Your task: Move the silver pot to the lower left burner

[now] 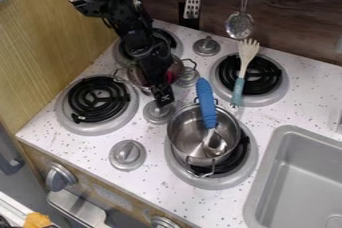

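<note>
Hanging by the rear metal pot (137, 79), black gripper (162, 99), can't tell if open or closed; blue-handled spoon (206, 103) inside silver pot (184, 137) on lower right burner (246, 169).

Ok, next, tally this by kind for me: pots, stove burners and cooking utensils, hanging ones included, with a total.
Pots: 2, one partly behind the gripper
Burners: 4
Utensils: 4, two of them hanging
Total: 10
</note>
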Controlling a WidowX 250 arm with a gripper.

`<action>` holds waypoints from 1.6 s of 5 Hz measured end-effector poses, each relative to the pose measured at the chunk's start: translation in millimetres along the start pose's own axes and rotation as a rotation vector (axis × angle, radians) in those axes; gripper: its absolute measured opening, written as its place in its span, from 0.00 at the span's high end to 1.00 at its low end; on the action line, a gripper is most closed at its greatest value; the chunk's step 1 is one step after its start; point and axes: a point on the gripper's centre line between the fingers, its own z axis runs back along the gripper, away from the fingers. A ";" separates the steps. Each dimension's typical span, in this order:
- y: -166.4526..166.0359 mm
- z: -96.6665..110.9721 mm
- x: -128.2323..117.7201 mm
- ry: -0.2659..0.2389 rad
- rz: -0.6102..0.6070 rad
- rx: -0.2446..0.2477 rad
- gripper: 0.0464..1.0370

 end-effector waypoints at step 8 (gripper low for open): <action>-10.3 23.4 -2.1 0.002 0.035 0.284 0.96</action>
